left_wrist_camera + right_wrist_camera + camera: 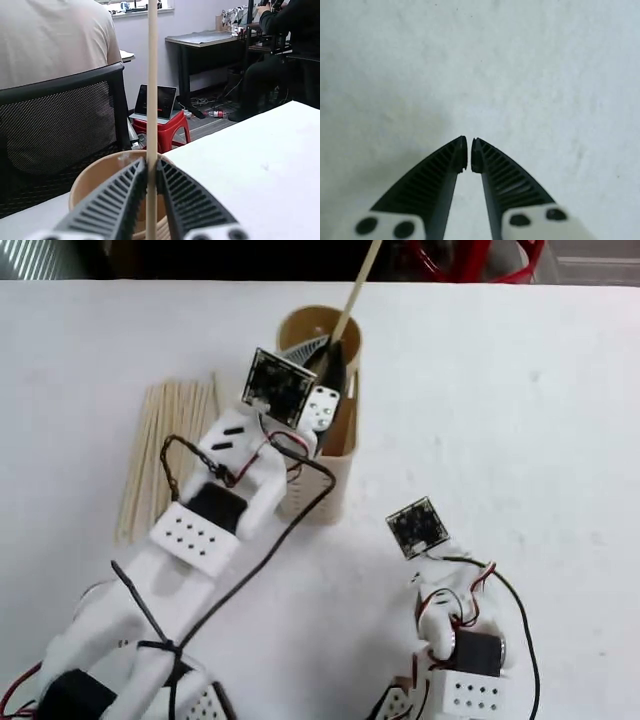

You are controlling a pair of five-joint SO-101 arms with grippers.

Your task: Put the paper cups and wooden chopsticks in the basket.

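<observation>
The tall tan round basket [335, 445] stands near the far edge of the white table [540, 410]. The left gripper [330, 365] hangs right over its mouth. Its black ribbed jaws are pinched tight on a single pale wooden chopstick [356, 292]. The stick stands nearly upright, its lower end dipping inside the rim and its top rising well above the gripper. I can't tell what else is in the basket.

A loose pile of wooden chopsticks [165, 455] lies flat on the table near the basket, on the left arm's side and not touching it.

The right gripper [469, 150] points down at bare tabletop, well apart from the basket. Its tips are all but meeting, with nothing between them.
</observation>
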